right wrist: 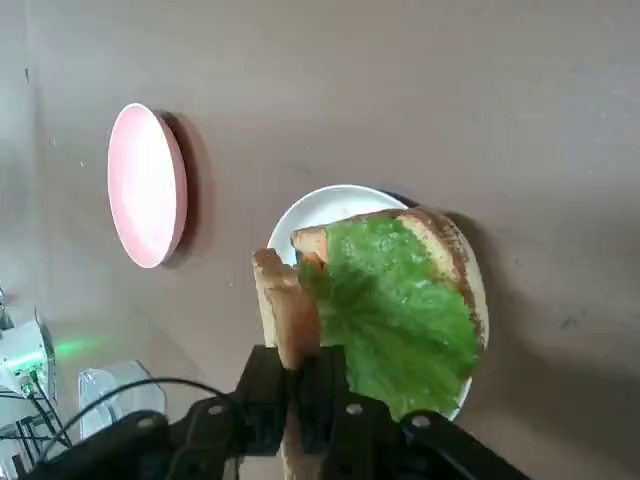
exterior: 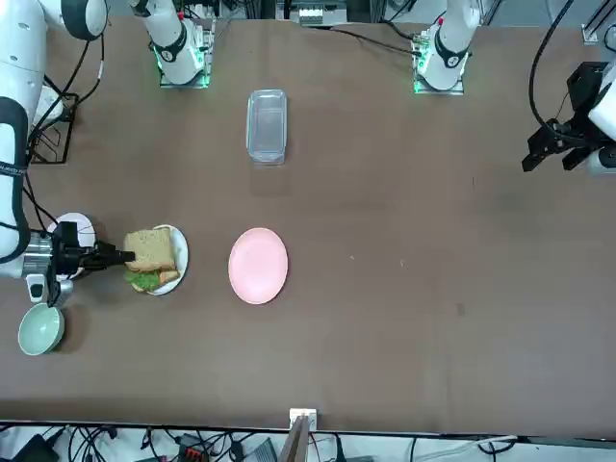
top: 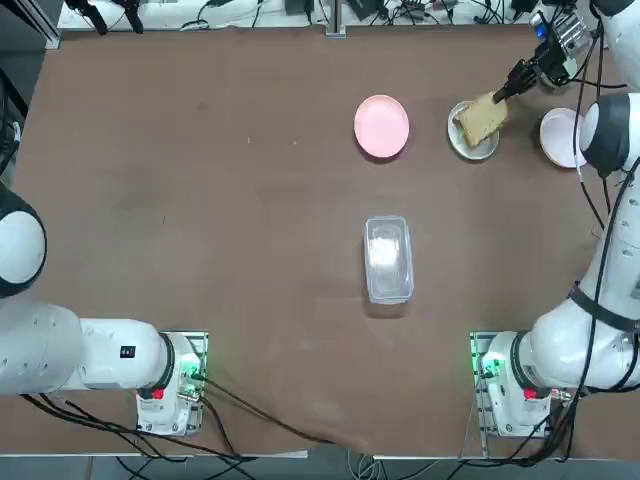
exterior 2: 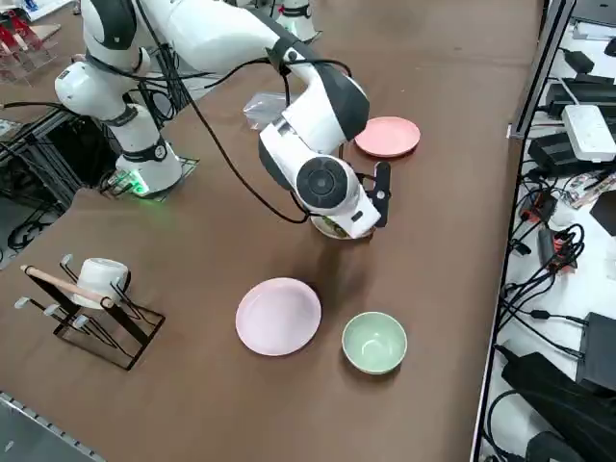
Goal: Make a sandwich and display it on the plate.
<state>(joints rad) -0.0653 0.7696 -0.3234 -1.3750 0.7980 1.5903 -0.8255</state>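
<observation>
Your right gripper (right wrist: 297, 395) sat at the far right part of the table, reaching in slanted downward over the white plate (right wrist: 312, 212), with its fingers (right wrist: 262, 390) drawn in close on either side of the top bread slice (right wrist: 285, 310). That slice stood on edge between them, tilted up off the rest of the sandwich (exterior: 152, 258). Under it lay the green lettuce leaf (right wrist: 395, 315), spread across the lower bread slice (right wrist: 452, 262), with a bit of orange filling (right wrist: 311, 243) showing at one corner; all of this rested on the white plate. From overhead, you had the raised slice over the plate with the pink plate (top: 381, 126) beside it toward the table's middle, apart from it. A clear plastic container (top: 387, 258) stood near the table's centre. A second pink plate (exterior 2: 278, 316) and a pale-green bowl (exterior 2: 374, 342) lay near the right edge.
</observation>
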